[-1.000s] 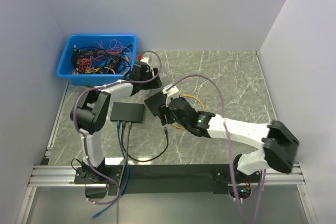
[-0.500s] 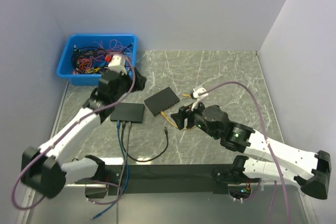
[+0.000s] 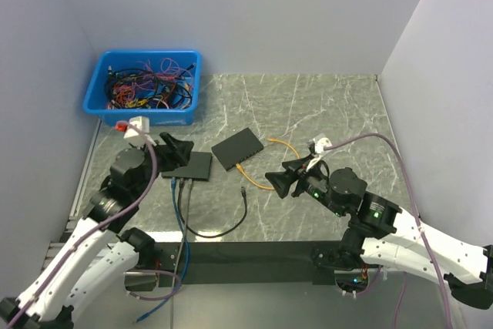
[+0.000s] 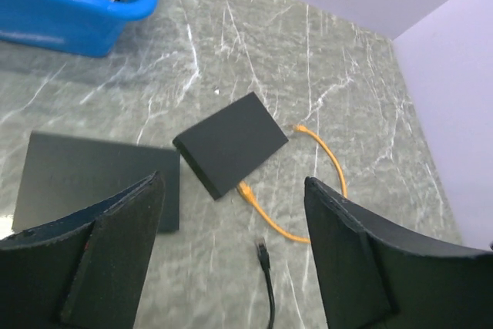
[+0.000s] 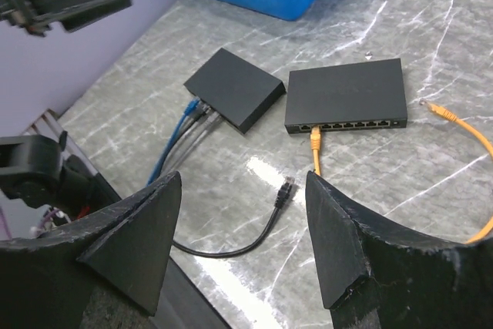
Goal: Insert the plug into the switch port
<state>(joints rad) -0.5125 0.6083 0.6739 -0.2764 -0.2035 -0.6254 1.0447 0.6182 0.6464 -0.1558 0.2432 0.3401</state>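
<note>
Grey marbled surface (image 3: 339,113) fills the overhead view between pale walls. Below the switches, a black cable (image 3: 219,230) curls up to its free plug (image 3: 243,190), which lies loose on the stone at centre. The left fingers (image 4: 108,252) are spread wide and hold nothing, at the left by the upper-left corner of a flat black switch (image 3: 187,164). The right fingers (image 5: 123,244) are likewise spread and empty, just right of the plug and clear of it. In each wrist view the plug shows in the gap between the fingers, well beyond their tips. Blue, black and grey cables (image 3: 179,198) run into the flat black switch from below. Above the plug, a second switch (image 3: 239,148) sits turned at an angle. One end of an orange cable (image 3: 289,146) is seated in its port row, and the other end lies free at its upper right. Farthest back, at upper left, a blue bin (image 3: 115,113) holds tangled cables.
</note>
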